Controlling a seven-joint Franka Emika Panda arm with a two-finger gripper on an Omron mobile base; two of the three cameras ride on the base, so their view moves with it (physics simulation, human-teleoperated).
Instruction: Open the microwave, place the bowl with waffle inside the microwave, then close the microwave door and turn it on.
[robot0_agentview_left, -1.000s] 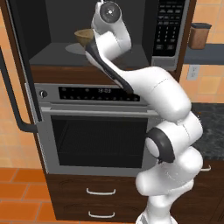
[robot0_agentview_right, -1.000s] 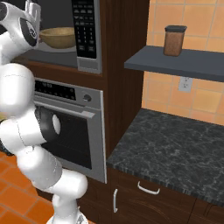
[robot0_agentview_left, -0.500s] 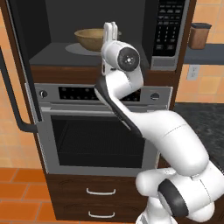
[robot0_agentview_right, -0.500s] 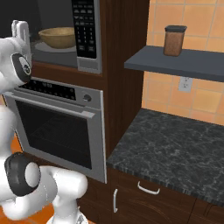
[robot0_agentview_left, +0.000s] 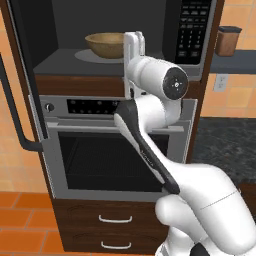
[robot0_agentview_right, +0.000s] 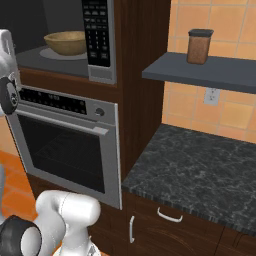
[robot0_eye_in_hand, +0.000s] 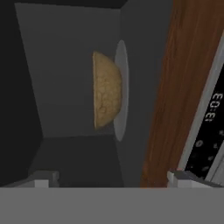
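the bowl (robot0_agentview_left: 107, 44) sits on the turntable (robot0_agentview_right: 62, 54) inside the microwave (robot0_agentview_left: 115, 37), well apart from the gripper (robot0_agentview_left: 134, 45). over the last second the arm has drawn back out of the cavity and now hangs in front of it, its jaws spread wide and holding nothing. placing looks done; the microwave door (robot0_agentview_left: 22, 80), swung open at the left, likely needs closing next.

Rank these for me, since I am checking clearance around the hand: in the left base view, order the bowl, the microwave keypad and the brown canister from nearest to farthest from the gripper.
1. The bowl, just left of the gripper, on the turntable.
2. The keypad, to its right.
3. The canister, far right on the shelf.
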